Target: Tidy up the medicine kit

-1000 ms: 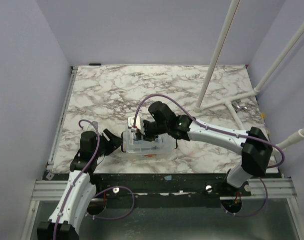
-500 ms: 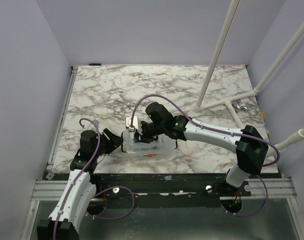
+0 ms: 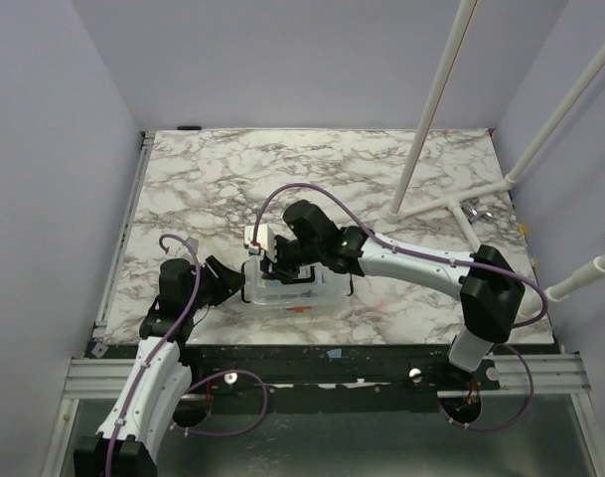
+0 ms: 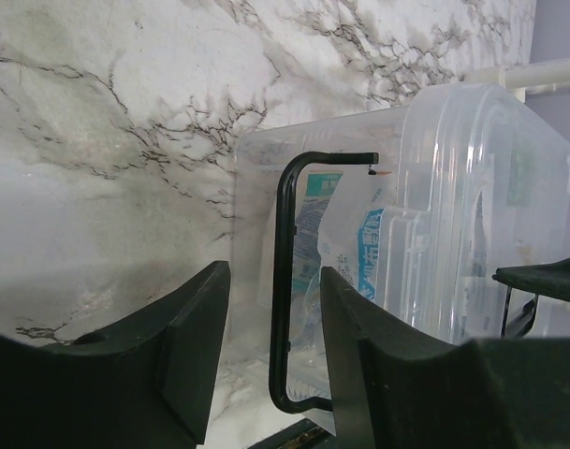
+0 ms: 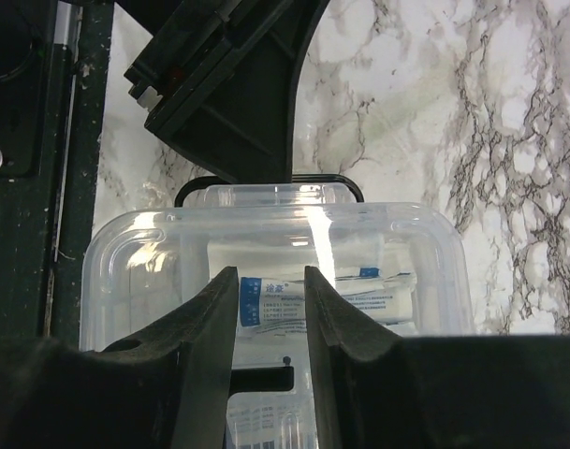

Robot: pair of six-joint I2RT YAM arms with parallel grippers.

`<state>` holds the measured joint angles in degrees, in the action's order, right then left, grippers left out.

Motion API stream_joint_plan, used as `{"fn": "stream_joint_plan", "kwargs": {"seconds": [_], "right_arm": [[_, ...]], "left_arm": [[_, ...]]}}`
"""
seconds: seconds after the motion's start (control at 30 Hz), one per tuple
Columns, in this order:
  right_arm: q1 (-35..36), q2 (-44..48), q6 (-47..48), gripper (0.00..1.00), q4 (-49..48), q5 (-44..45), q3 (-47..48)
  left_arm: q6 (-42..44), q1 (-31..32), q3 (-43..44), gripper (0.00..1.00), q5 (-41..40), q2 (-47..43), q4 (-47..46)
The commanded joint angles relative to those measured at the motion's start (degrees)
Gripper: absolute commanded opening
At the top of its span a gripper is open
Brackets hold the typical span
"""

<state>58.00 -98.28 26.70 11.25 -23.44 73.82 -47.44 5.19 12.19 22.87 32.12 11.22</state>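
Medicine kit (image 3: 292, 290), lid down, sits low centre in the overhead frame, close to the near edge of the marble surface (image 3: 213, 179), with far more surface toward the top. Left gripper (image 4: 270, 276) at its left end, fingers spread astride the black wire loop (image 4: 283, 243) — not pinching. Right gripper (image 5: 269, 273) over the lid — fingers parted narrowly.

light: bright, even | shadows: faint, soft | glare: white streak on medicine kit (image 5: 320, 245) | focus: wrist foregrounds blurred
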Motion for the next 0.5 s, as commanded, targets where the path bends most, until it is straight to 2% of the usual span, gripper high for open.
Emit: {"fn": "stream_joint_plan", "kwargs": {"seconds": [0.0,0.13,0.27,0.47], "right_arm": [[-0.2,-3.7,-0.6,0.37,5.5,3.7,-0.4],[-0.3,-4.2,-0.8,0.37,5.5,4.0,-0.9],[-0.2,-4.4,-0.9,0.37,5.5,4.6,-1.2],[-0.2,-4.7,-1.0,0.37,5.5,5.2,-1.5]], "left_arm": [[1.6,-0.5,0.3,0.44,1.3,-0.8,-0.6],[1.6,-0.5,0.3,0.39,1.5,-0.7,-0.8],[1.8,-0.5,0.5,0.26,2.2,-0.1,-1.4],[2.1,-0.6,0.5,0.16,2.4,-0.1,-1.3]]}}
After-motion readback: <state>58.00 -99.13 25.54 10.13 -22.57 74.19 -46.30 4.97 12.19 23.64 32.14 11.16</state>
